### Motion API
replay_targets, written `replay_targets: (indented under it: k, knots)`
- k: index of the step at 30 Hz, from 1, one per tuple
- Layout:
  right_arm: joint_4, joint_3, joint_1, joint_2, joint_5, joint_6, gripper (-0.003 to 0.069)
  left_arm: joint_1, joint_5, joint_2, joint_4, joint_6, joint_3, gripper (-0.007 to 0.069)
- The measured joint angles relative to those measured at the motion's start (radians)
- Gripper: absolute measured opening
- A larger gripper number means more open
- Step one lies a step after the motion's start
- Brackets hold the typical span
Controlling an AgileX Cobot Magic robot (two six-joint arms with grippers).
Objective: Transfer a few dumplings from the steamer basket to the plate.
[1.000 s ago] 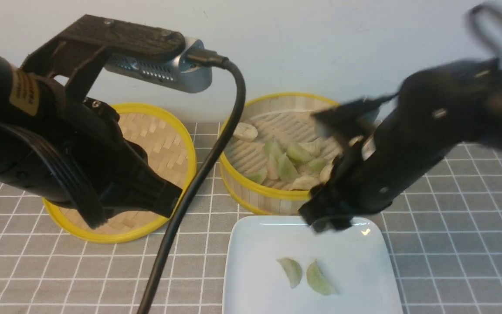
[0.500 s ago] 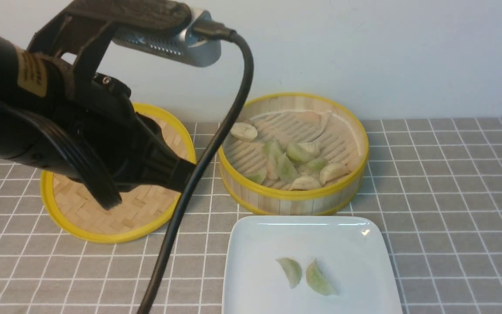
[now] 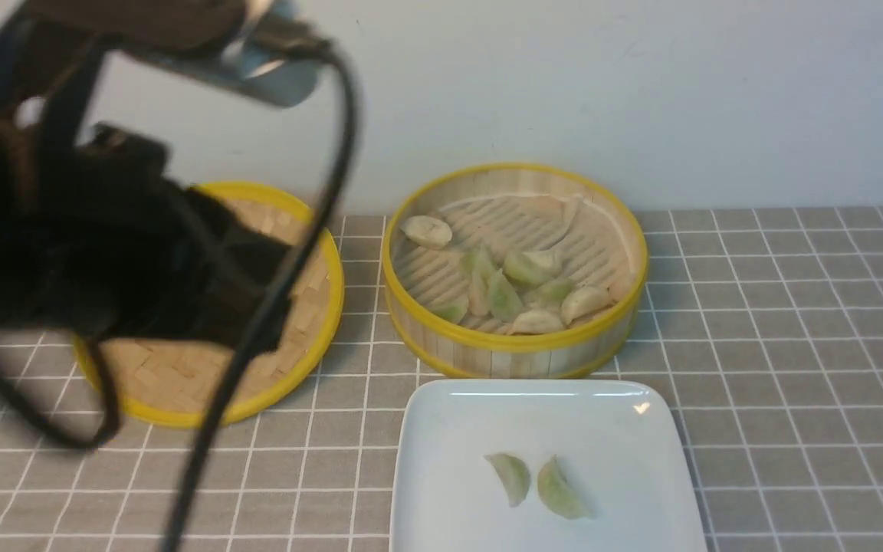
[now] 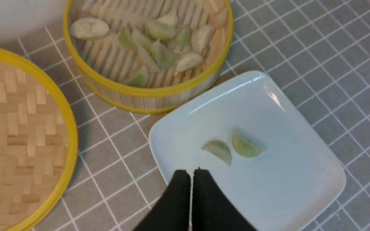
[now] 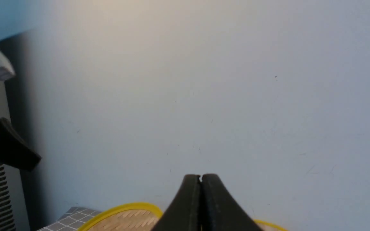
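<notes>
- Front view: the round bamboo steamer basket with yellow rims (image 3: 514, 343) stands on the grey checked worktop (image 3: 794, 345). It holds a heap of small pale green and cream crescent dumplings (image 3: 522, 285), touching one another, with one cream one lying apart.
- The large glossy white square plate (image 3: 610, 429) lies just beside the basket, on the robot's side of it, and carries two green dumplings close together.
- The flat woven yellow-rimmed lid (image 3: 181, 376) lies to the basket's left. It is partly hidden by the blurred black left arm (image 3: 104, 261) and its dangling black cable (image 3: 257, 322). The right arm is out of this view.
- Left wrist view: the left end effector (image 4: 191, 173) is clenched with nothing between its fingers. It is raised above the worktop, with the basket, lid and plate all in sight below it.
- Right wrist view: the right end effector (image 5: 201, 177) is also clenched and empty. It is lifted well clear of the basket and points at the plain pale wall (image 5: 204, 80).
- Judgement: two dumplings may not count as "a few", but another pick looks unlikely.
- Risks: clenched fingers going into the basket would shove the heap rather than grasp. Because the dumplings touch, one grip could drag a neighbour along or squash a soft one. The loose cable could sweep the lid or the basket's rim. A dumpling dropped on the glossy plate could slide.
</notes>
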Motion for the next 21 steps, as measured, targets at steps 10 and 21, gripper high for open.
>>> replay_targets:
  k: [10,21]
  knots:
    - [-0.007,0.001,0.0,0.0,0.006,0.006,-0.0013,0.0,-0.357,-0.501,0.016,-0.001,0.455,-0.0005]
    - [-0.008,0.001,0.0,0.0,0.006,0.009,-0.0013,0.0,-0.363,-0.672,0.038,0.007,0.606,-0.0005]
